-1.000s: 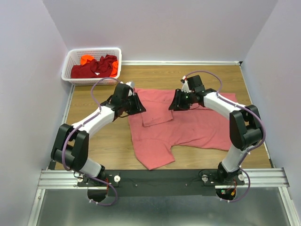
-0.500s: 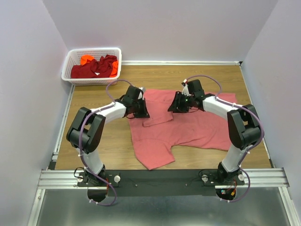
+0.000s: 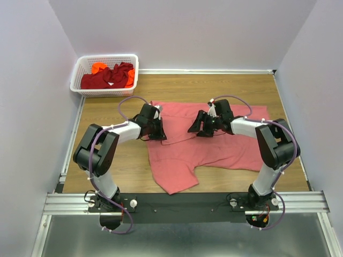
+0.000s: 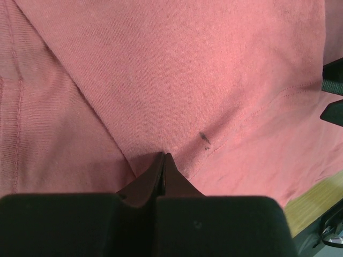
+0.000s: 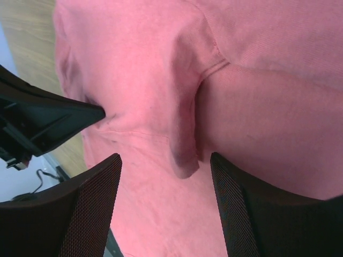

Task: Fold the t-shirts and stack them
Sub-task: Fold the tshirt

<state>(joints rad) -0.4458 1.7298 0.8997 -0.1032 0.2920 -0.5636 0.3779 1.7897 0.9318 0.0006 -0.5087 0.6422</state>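
We are looking at a robotics lab test cell, not a home. Plain pale walls (image 3: 187, 32) box in a wood-grain table (image 3: 134, 160) on three sides. Along its near edge runs an aluminium rail (image 3: 64, 202) with the left arm (image 3: 115, 131) and right arm (image 3: 249, 127) bolted to it, purple cables (image 3: 126, 101) looping off their joints. The only homely props (they look staged) are a white lattice basket (image 3: 77, 80) and a salmon-pink t-shirt (image 3: 225, 147) spread flat.
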